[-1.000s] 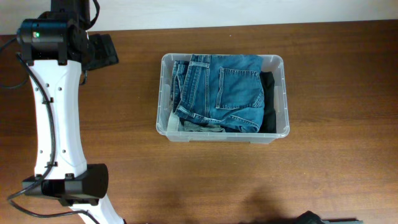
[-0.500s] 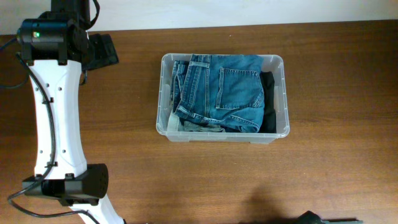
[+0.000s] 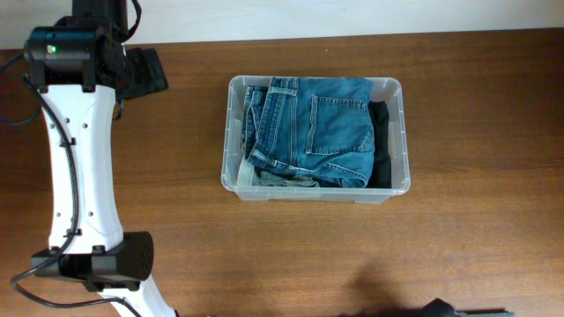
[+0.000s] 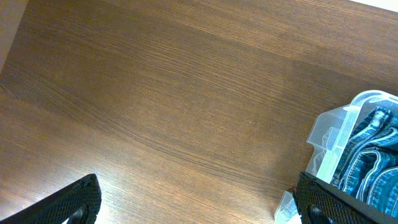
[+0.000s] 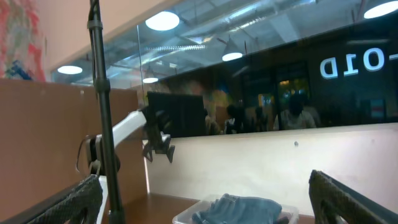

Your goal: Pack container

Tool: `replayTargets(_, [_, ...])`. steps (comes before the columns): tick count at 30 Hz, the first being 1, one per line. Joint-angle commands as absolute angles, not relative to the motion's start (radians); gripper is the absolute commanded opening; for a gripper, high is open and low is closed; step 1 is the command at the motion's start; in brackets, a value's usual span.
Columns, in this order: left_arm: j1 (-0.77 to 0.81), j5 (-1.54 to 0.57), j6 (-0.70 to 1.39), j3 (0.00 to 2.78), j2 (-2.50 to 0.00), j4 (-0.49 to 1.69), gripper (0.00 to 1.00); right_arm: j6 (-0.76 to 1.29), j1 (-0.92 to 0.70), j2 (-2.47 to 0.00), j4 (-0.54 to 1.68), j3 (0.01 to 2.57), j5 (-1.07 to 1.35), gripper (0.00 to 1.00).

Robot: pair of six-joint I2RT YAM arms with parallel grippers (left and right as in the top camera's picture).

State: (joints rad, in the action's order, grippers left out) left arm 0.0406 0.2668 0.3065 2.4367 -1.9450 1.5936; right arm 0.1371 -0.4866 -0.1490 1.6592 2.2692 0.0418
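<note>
Container (image 3: 399, 106) and the two grippers, seen from three views. Left gripper (image 4: 198, 200): its dark fingers (image 4: 69, 202) sit at the lower corners of the left wrist view, spread as wide as they go, with only bare table (image 4: 155, 93) between them, so nothing is held. In the overhead view this gripper lies near the far left of the table, at the end of the white left arm (image 3: 79, 158), well apart from the bin. Right gripper (image 5: 214, 199): its fingers also stand wide apart at the lower corners of its own view and grasp nothing. It is raised and looks level across the table, and only a dark sliver of the right arm (image 3: 441, 308) shows at the near edge of the overhead view. The clear rectangular container stands upright on the wooden table, near its middle and toward the far side, with its long sides running left to right. Folded blue jeans (image 3: 317, 132), back pocket up, fill most of it and rise above the rim in the right wrist view. A dark garment (image 3: 381, 145) lies along the right end wall, and pale fabric (image 3: 275, 180) shows beneath the jeans at the near left corner. The right wrist view shows a black stand pole (image 5: 102, 93) in front of the left arm and, beyond the table, a glass partition.
</note>
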Motion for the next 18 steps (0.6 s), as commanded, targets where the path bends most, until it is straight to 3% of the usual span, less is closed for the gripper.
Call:
replayTargets(1, [0.041,0.277,0.305,2.437,-1.942,1.595,0.99,0.132,-0.485,-0.141,1.589,2.172,0.039,0.99])
replayTargets(8, [0.041,0.277,0.305,2.437,-1.942,1.595,0.99,0.132,-0.485,-0.141,1.383,1.875,0.056,0.99])
replayTargets(18, [0.041,0.277,0.305,2.437,-1.942,1.595,0.99,0.149,-0.485,-0.141,0.916,1.194,0.308,0.99])
